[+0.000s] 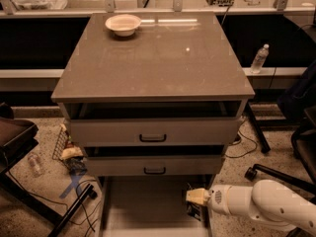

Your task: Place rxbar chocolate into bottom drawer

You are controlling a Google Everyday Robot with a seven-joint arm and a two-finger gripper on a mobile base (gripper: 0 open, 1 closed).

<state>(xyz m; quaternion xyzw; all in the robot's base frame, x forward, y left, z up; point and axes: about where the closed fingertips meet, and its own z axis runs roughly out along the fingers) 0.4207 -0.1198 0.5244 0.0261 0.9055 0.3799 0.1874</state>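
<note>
Rxbar chocolate (193, 212): small, flat, dark wrapper, just beneath the gripper (196, 197), at the 3 o'clock wall of the bottom drawer (143, 201).
Drawer: pulled out, shallow, pale smooth floor, thin walls.
Gripper: cream-tipped, on a white rounded arm entering from 4 o'clock; how far open cannot be told.
White bowl (123, 23): round, at 11 o'clock on the smooth grey cabinet top (158, 63).

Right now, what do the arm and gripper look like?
Arm: smooth white shell in rounded, bulbous segments, no cables visible. Gripper, at the right edge of the bottom drawer: pale cream-yellow, blocky, with a dark part beneath.
</note>
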